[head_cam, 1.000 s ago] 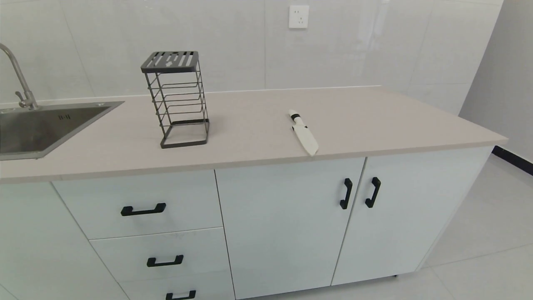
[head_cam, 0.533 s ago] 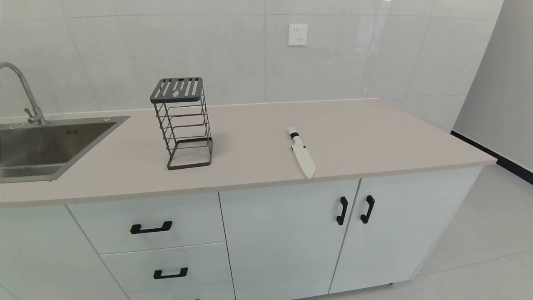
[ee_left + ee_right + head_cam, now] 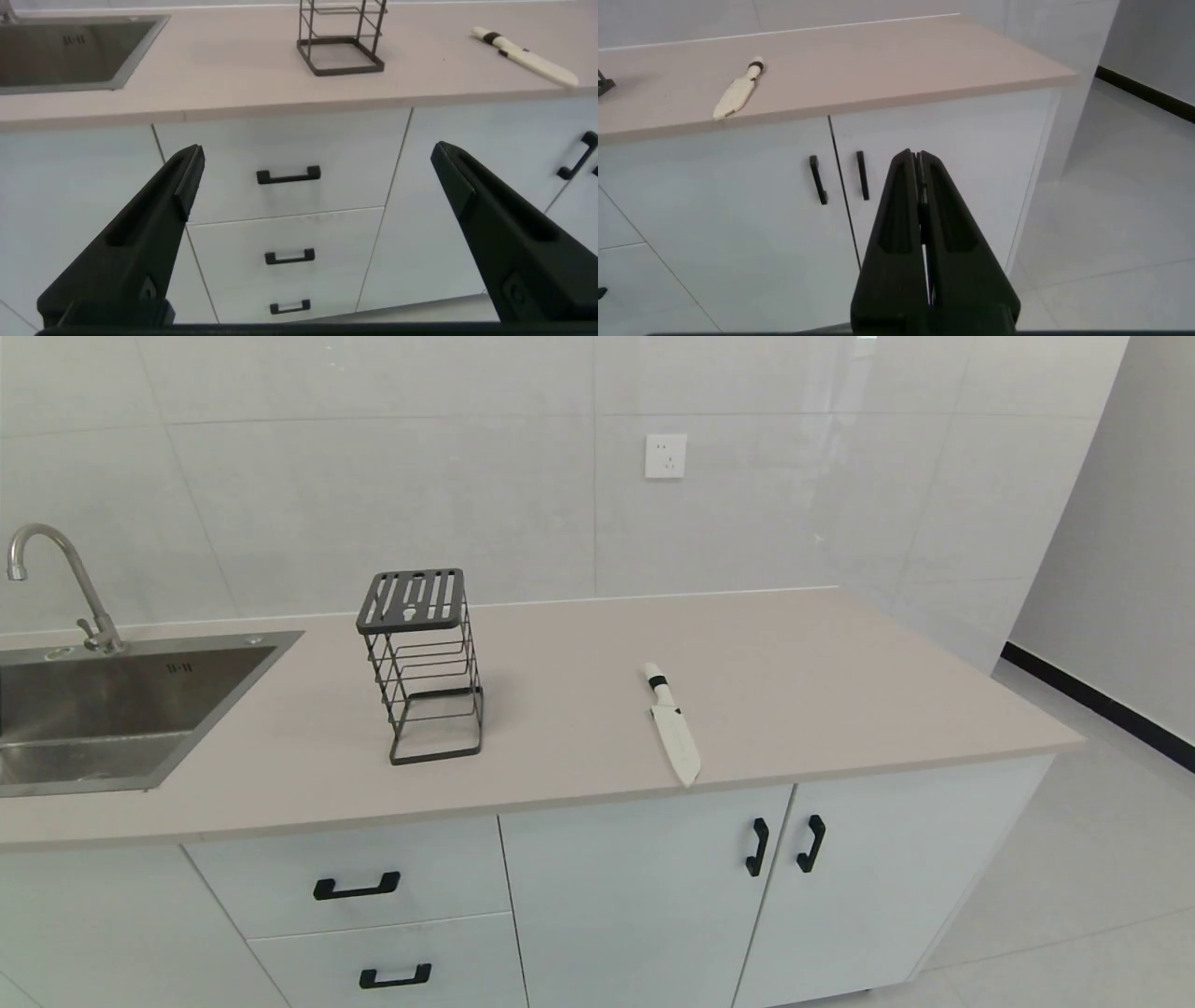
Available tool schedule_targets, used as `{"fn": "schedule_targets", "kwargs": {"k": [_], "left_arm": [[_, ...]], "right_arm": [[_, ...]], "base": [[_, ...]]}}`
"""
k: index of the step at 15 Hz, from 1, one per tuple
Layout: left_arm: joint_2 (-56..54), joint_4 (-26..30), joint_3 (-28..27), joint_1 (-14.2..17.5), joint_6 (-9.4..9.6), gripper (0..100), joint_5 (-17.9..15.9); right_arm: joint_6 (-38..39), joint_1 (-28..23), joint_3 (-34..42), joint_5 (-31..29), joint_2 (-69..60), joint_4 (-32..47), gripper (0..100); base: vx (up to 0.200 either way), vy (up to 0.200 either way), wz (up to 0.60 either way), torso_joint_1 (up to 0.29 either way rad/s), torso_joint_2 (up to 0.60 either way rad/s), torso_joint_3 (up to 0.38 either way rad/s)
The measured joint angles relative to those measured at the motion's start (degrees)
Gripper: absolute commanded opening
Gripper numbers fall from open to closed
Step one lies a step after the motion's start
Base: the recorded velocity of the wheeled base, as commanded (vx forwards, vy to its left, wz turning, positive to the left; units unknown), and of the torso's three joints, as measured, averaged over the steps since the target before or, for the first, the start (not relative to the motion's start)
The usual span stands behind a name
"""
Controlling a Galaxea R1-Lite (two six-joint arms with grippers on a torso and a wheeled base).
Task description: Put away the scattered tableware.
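knife [image 3: 674, 728] lies flat right of wire rack [image 3: 422, 663]

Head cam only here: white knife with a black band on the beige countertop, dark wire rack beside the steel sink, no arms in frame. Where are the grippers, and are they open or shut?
Observer: The left gripper is open, its fingers spread wide. It is held short of the cabinet and points at the white drawers with black handles.
Operator: Right one?
Observer: The right gripper is shut, fingers pressed together with nothing between them. It is in front of the white cabinet doors. The white knife with a black band lies untouched on the beige countertop above.
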Motion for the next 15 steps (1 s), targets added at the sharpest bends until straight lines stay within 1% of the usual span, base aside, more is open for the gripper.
{"fn": "schedule_targets", "kwargs": {"k": [2, 4, 7, 12, 15], "left_arm": [[0.0, -0.1, 0.0, 0.0, 0.02, 100, 0.0], [0.0, 0.0, 0.0, 0.0, 0.04, 100, 0.0], [0.0, 0.0, 0.0, 0.0, 0.04, 100, 0.0], [0.0, 0.0, 0.0, 0.0, 0.04, 100, 0.0], [0.0, 0.0, 0.0, 0.0, 0.17, 100, 0.0]], "right_arm": [[0.0, 0.0, 0.0, 0.0, 0.0, 0.0, 0], [-0.1, 0.0, 0.0, 0.0, 0.0, 0.0, 0], [-1.3, 0.0, 0.0, 0.0, 0.0, 0.0, 0], [-1.6, 0.0, 0.0, 0.1, 0.0, 0.2, 0], [-1.5, 0.0, 0.0, 0.1, 0.0, 0.1, 0]], "base": [[0.000, 0.000, 0.00, 0.193, -0.41, -0.219], [0.000, 0.000, 0.00, 0.066, -0.13, -0.073], [0.000, 0.000, 0.60, 0.017, -0.04, -0.015], [0.000, 0.000, 0.00, 0.000, 0.00, 0.000], [0.000, -0.200, 0.00, 0.002, 0.00, 0.001]]}}
